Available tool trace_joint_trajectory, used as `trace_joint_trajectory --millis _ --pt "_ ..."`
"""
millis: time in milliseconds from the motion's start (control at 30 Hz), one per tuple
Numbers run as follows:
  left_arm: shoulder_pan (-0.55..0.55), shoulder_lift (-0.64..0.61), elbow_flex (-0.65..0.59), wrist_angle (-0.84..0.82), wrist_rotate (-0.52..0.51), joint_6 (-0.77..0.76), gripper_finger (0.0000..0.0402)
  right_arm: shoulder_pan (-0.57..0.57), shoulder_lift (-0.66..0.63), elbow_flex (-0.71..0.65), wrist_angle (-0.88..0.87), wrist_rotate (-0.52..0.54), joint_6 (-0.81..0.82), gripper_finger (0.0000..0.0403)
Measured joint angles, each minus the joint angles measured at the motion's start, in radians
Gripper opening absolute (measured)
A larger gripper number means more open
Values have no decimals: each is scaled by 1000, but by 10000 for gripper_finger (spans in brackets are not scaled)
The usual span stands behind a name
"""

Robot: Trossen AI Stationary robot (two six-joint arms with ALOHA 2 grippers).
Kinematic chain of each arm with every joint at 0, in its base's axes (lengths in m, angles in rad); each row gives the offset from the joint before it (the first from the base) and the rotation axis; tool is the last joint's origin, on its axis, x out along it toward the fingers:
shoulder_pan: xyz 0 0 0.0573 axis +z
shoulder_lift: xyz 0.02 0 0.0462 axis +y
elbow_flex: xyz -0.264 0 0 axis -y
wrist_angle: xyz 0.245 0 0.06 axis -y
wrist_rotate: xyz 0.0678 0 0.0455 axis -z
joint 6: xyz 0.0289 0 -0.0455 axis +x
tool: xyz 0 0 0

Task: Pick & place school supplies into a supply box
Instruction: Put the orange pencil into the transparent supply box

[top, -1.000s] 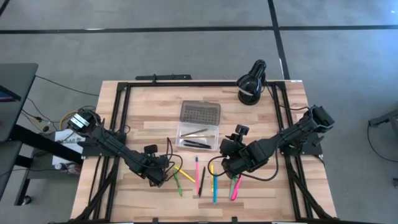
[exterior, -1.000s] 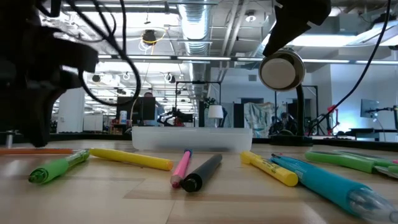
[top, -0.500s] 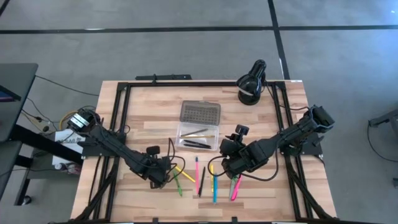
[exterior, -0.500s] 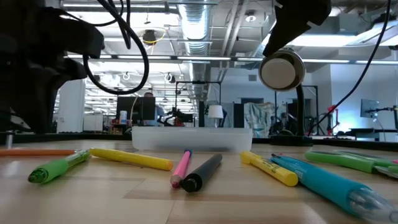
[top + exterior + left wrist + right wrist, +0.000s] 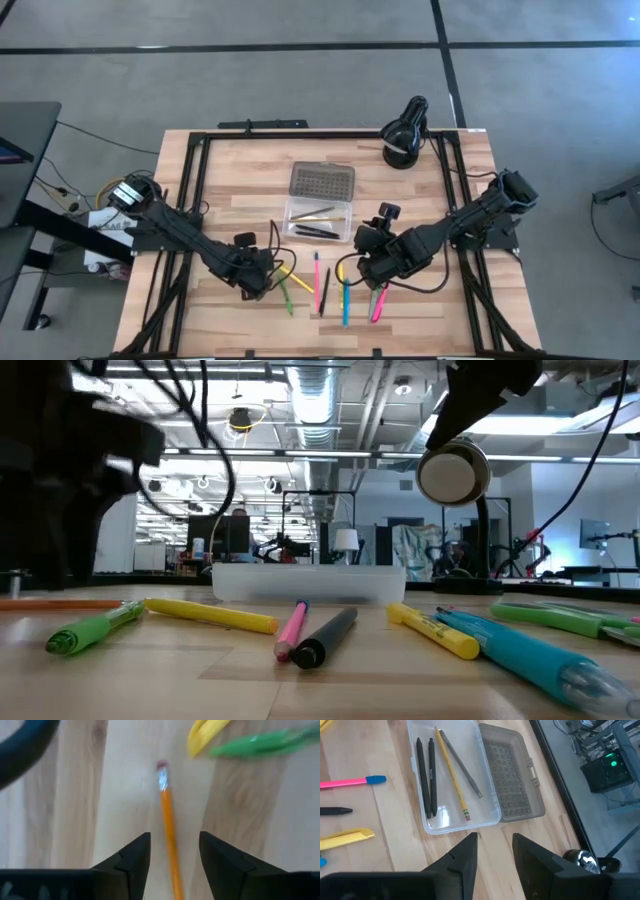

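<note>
1. Supply box (image 5: 320,218) sits on the wood surface (image 5: 230,190), lid (image 5: 322,182) swung fully open on the box's far side.
2. Inside the box: 2 black pens (image 5: 426,775), 1 yellow pencil (image 5: 451,772), 1 grey pencil (image 5: 461,765).
3. Left tool (image 5: 262,283) is low over the surface, near and to the left of the box's front edge. Its fingers (image 5: 131,857) are spread apart, straddling an orange pencil (image 5: 169,827); contact with the pencil cannot be told.
4. Beyond the pencil's eraser end lie a yellow marker (image 5: 207,730) and a green marker (image 5: 260,742).
5. Right tool (image 5: 362,268) hovers near and to the right of the box's front edge, fingers (image 5: 462,857) released, nothing between them.
6. Loose supplies in front of the box: pink pen (image 5: 316,280), black pen (image 5: 325,290), blue marker (image 5: 346,300), pink highlighter (image 5: 379,305).
7. Black lamp (image 5: 404,132) stands behind and to the right of the box.
</note>
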Motion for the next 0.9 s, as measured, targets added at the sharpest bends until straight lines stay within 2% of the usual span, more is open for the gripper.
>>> trace_joint_trajectory --millis 133,367,700,900 --pt "15 -4 -68 71 52 -35 168 0 0 0 0 -2 0 118" --pt "19 -7 -100 115 59 -35 164 0 0 0 4 -2 0 118" --pt "39 -4 -100 125 105 -39 62 0 0 0 8 -2 0 118" --pt "40 -3 -100 126 124 -33 28 0 0 0 8 -1 0 118"
